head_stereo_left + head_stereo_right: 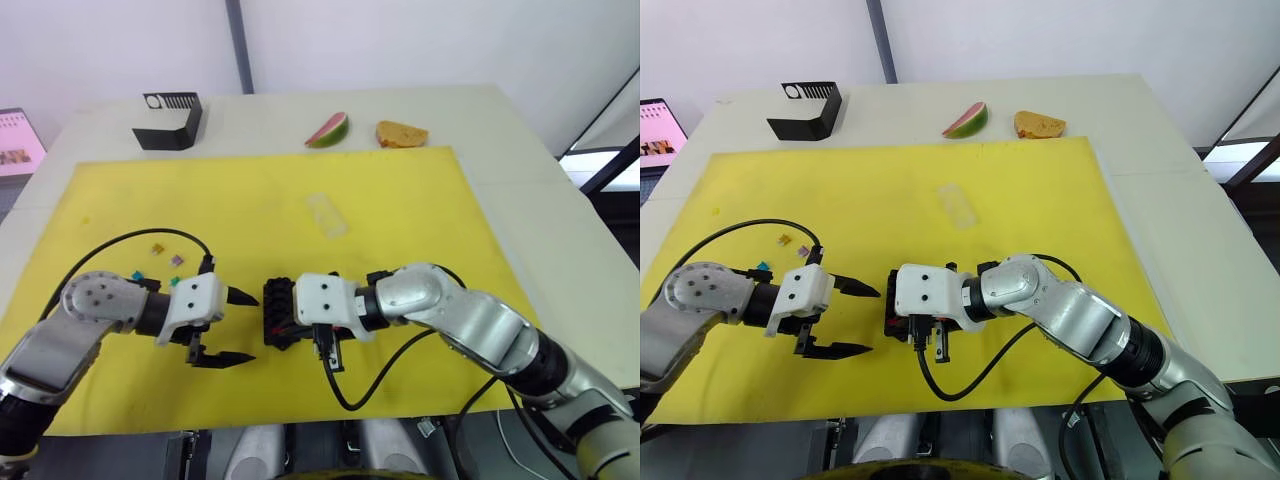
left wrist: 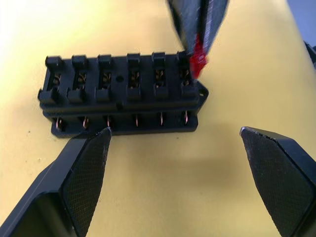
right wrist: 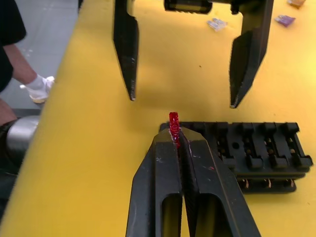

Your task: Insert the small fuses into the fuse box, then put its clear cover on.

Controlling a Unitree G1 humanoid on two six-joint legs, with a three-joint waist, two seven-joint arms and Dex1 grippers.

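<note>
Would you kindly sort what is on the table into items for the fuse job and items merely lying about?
For the job: fuse box, red fuse held in the right tool, loose fuses, clear cover.
Lying about: black bracket, watermelon slice, bread piece.

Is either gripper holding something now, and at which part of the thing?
The right gripper pinches the red fuse by its lower part; its top sticks out, over the fuse box end slot. The left gripper is open, holding nothing.

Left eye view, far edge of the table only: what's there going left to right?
Black bracket → watermelon slice → piece of toast.
</note>
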